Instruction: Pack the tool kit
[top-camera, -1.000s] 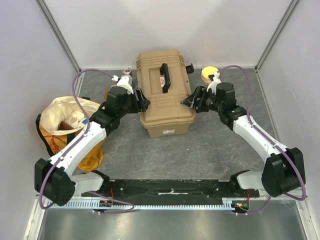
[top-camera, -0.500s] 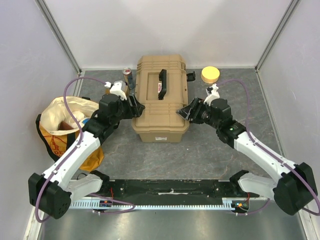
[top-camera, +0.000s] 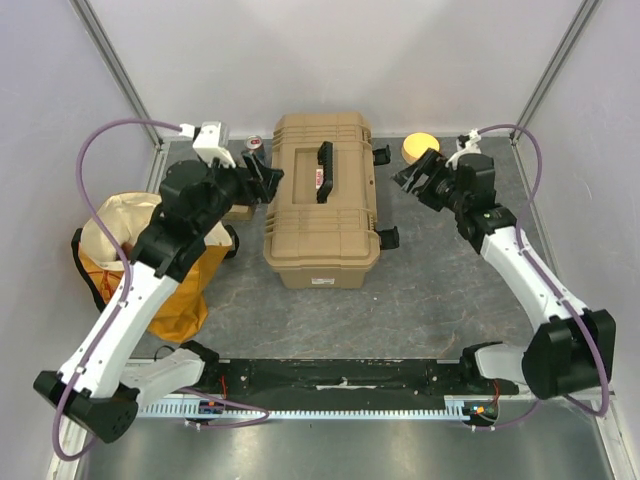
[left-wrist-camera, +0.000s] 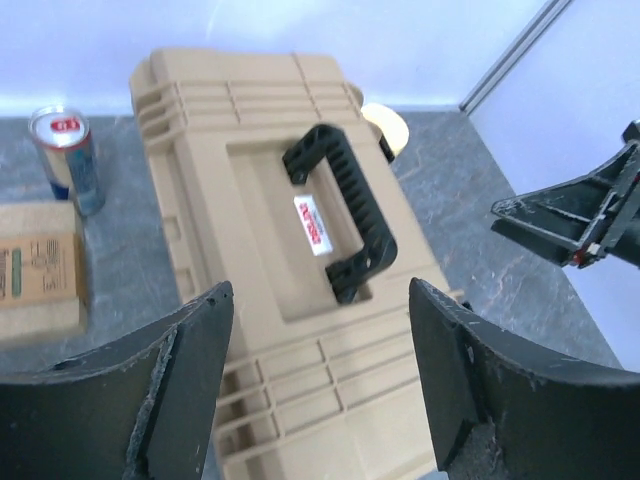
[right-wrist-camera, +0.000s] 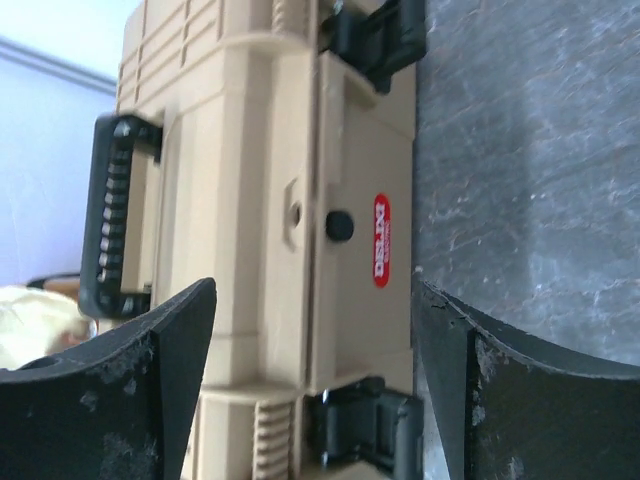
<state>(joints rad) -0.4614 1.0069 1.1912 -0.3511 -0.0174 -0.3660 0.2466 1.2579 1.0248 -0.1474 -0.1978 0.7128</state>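
The tool kit is a tan toolbox (top-camera: 320, 215) with its lid down and a black handle (top-camera: 323, 170) standing up on top. Two black latches (top-camera: 388, 238) stick out on its right side. My left gripper (top-camera: 262, 178) hovers open beside the box's far left edge, nothing between its fingers. In the left wrist view the toolbox (left-wrist-camera: 250, 300) fills the gap below the left gripper (left-wrist-camera: 320, 290). My right gripper (top-camera: 415, 172) is open to the right of the box and apart from it. In its wrist view the right gripper (right-wrist-camera: 312, 290) faces the latch side of the toolbox (right-wrist-camera: 260, 200).
A yellow-cream cloth bag (top-camera: 130, 250) slumps at the left. A drink can (top-camera: 255, 146) and a small cardboard box (left-wrist-camera: 40, 265) sit left of the toolbox. A round yellow object (top-camera: 420, 148) lies at the back right. Walls close in on three sides.
Both grippers have left the toolbox's sides and moved up and towards the back wall. The toolbox has shifted slightly left and squared up.
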